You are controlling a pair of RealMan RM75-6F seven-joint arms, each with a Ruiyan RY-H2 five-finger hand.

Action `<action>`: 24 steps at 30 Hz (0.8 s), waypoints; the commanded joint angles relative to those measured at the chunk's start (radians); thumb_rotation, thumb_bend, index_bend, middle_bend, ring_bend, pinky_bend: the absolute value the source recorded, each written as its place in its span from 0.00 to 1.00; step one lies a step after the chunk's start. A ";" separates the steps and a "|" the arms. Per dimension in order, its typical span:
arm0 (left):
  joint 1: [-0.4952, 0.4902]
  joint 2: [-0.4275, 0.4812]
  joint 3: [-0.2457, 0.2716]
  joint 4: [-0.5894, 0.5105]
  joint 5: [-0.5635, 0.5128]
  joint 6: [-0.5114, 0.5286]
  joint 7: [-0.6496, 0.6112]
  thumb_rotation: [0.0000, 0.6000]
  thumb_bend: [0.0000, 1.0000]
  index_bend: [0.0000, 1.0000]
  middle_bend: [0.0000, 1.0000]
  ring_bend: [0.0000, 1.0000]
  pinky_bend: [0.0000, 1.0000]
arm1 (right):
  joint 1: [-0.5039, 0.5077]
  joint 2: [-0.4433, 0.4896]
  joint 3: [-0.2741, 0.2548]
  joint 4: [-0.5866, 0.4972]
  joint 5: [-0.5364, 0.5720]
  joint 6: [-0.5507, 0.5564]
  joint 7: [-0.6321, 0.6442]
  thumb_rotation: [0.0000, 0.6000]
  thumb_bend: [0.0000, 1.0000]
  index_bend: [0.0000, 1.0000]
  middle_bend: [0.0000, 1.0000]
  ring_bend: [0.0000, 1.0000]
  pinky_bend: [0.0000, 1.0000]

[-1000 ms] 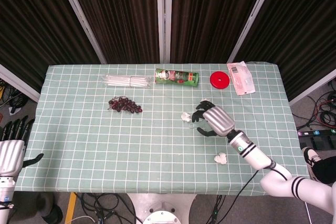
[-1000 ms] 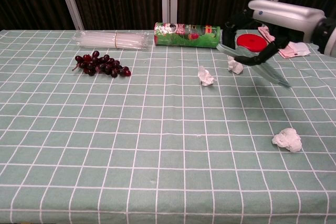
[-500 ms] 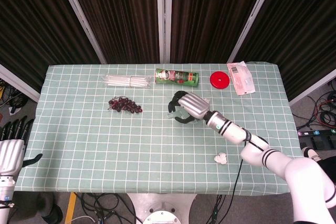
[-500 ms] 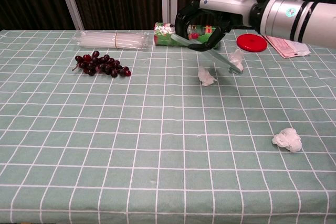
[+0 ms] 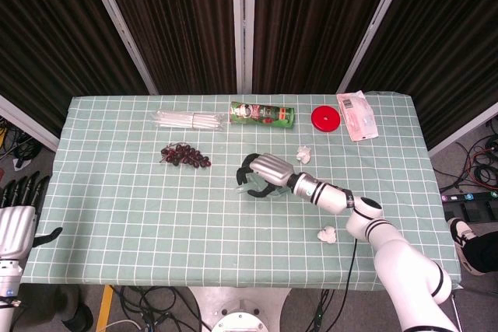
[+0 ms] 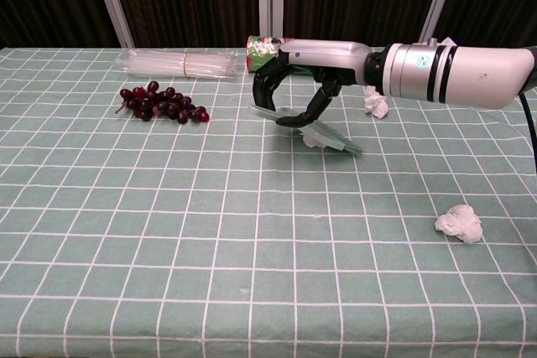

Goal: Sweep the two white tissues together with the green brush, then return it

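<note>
My right hand (image 5: 263, 174) (image 6: 300, 81) grips the translucent green brush (image 6: 327, 135) (image 5: 242, 186) low over the table's middle. The brush slants down to the right. A white tissue (image 6: 311, 138) lies right under its blade, partly covered; the head view hides that tissue behind the hand. A second white tissue (image 5: 327, 232) (image 6: 458, 222) lies near the front right. A third white wad (image 5: 303, 154) (image 6: 375, 104) sits behind the forearm. My left hand (image 5: 15, 225) hangs off the table's left front corner, fingers straight, holding nothing.
Along the back stand a green can on its side (image 5: 261, 113) (image 6: 267, 49), a red lid (image 5: 326, 118), a pink-white packet (image 5: 356, 114) and a bundle of clear straws (image 5: 189, 120) (image 6: 180, 63). Dark grapes (image 5: 185, 155) (image 6: 159, 102) lie left of the hand.
My right hand has carried the brush leftward across the table and lowered it, from right of the middle tissue to over it. The left hand has not moved.
</note>
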 commanded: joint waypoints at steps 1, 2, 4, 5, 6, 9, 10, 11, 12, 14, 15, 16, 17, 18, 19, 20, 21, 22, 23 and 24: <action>-0.002 -0.001 -0.001 0.002 -0.001 -0.003 -0.001 1.00 0.00 0.07 0.01 0.00 0.03 | -0.040 0.009 -0.058 0.000 -0.042 0.137 0.043 1.00 0.51 0.76 0.64 0.29 0.21; -0.003 -0.002 -0.001 0.003 -0.001 -0.004 -0.002 1.00 0.00 0.07 0.01 0.00 0.03 | -0.048 0.018 -0.067 -0.009 -0.048 0.161 0.043 1.00 0.51 0.76 0.64 0.29 0.21; -0.006 -0.005 -0.001 0.006 0.001 -0.006 -0.003 1.00 0.00 0.07 0.01 0.00 0.03 | -0.069 0.040 -0.086 -0.038 -0.060 0.214 0.035 1.00 0.51 0.76 0.64 0.29 0.21; -0.007 -0.006 -0.001 0.008 0.002 -0.007 -0.004 1.00 0.00 0.07 0.01 0.00 0.03 | -0.077 0.050 -0.094 -0.054 -0.065 0.232 0.029 1.00 0.51 0.76 0.64 0.29 0.21; -0.009 -0.007 -0.001 0.009 0.004 -0.008 -0.005 1.00 0.00 0.07 0.01 0.00 0.03 | -0.087 0.065 -0.104 -0.077 -0.072 0.256 0.016 1.00 0.51 0.76 0.64 0.29 0.21; -0.011 -0.010 -0.001 0.013 0.009 -0.008 -0.009 1.00 0.00 0.07 0.01 0.00 0.03 | -0.107 0.102 -0.117 -0.138 -0.078 0.300 -0.019 1.00 0.51 0.76 0.64 0.29 0.21; -0.012 -0.012 -0.001 0.015 0.011 -0.007 -0.011 1.00 0.00 0.07 0.01 0.00 0.03 | -0.115 0.121 -0.117 -0.167 -0.077 0.321 -0.035 1.00 0.51 0.76 0.64 0.29 0.21; -0.012 -0.012 -0.001 0.017 0.012 -0.007 -0.012 1.00 0.00 0.07 0.01 0.00 0.03 | -0.119 0.134 -0.113 -0.185 -0.073 0.335 -0.052 1.00 0.51 0.76 0.64 0.29 0.21; -0.013 -0.013 -0.001 0.018 0.012 -0.008 -0.013 1.00 0.00 0.07 0.01 0.00 0.03 | -0.124 0.151 -0.101 -0.205 -0.063 0.346 -0.079 1.00 0.51 0.76 0.64 0.29 0.21; -0.014 -0.014 -0.001 0.019 0.012 -0.008 -0.016 1.00 0.00 0.07 0.01 0.00 0.03 | -0.128 0.174 -0.074 -0.227 -0.032 0.342 -0.116 1.00 0.51 0.76 0.64 0.29 0.21; -0.014 -0.015 -0.001 0.020 0.014 -0.007 -0.019 1.00 0.00 0.07 0.01 0.00 0.03 | -0.128 0.188 -0.054 -0.236 -0.007 0.330 -0.134 1.00 0.51 0.76 0.64 0.29 0.21; -0.014 -0.016 -0.001 0.021 0.016 -0.006 -0.021 1.00 0.00 0.07 0.01 0.00 0.03 | -0.128 0.197 -0.037 -0.239 0.013 0.318 -0.146 1.00 0.51 0.76 0.64 0.29 0.21; -0.014 -0.017 0.000 0.022 0.017 -0.006 -0.022 1.00 0.00 0.07 0.01 0.00 0.03 | -0.128 0.205 -0.022 -0.237 0.033 0.304 -0.158 1.00 0.51 0.76 0.64 0.29 0.21; -0.013 -0.018 0.001 0.024 0.017 -0.005 -0.025 1.00 0.00 0.07 0.01 0.00 0.03 | -0.127 0.211 -0.002 -0.228 0.060 0.282 -0.173 1.00 0.51 0.76 0.64 0.29 0.21; -0.011 -0.019 0.002 0.025 0.016 -0.005 -0.027 1.00 0.00 0.07 0.01 0.00 0.03 | -0.127 0.214 0.012 -0.216 0.080 0.261 -0.181 1.00 0.51 0.76 0.64 0.29 0.21; -0.010 -0.019 0.003 0.026 0.015 -0.005 -0.029 1.00 0.00 0.07 0.01 0.00 0.03 | -0.126 0.213 0.025 -0.202 0.100 0.237 -0.186 1.00 0.51 0.76 0.64 0.29 0.21; -0.009 -0.019 0.003 0.027 0.014 -0.005 -0.031 1.00 0.00 0.07 0.01 0.00 0.03 | -0.123 0.210 0.039 -0.178 0.124 0.200 -0.187 1.00 0.51 0.76 0.64 0.29 0.21; -0.009 -0.020 0.003 0.028 0.014 -0.005 -0.032 1.00 0.00 0.07 0.01 0.00 0.03 | -0.119 0.205 0.047 -0.157 0.141 0.167 -0.185 1.00 0.51 0.76 0.64 0.29 0.21; -0.009 -0.020 0.004 0.028 0.014 -0.005 -0.032 1.00 0.00 0.07 0.01 0.00 0.03 | -0.114 0.198 0.054 -0.133 0.154 0.134 -0.183 1.00 0.51 0.76 0.64 0.29 0.21; -0.009 -0.019 0.004 0.027 0.016 -0.003 -0.032 1.00 0.00 0.07 0.01 0.00 0.03 | -0.107 0.184 0.061 -0.099 0.171 0.090 -0.176 1.00 0.51 0.76 0.64 0.29 0.21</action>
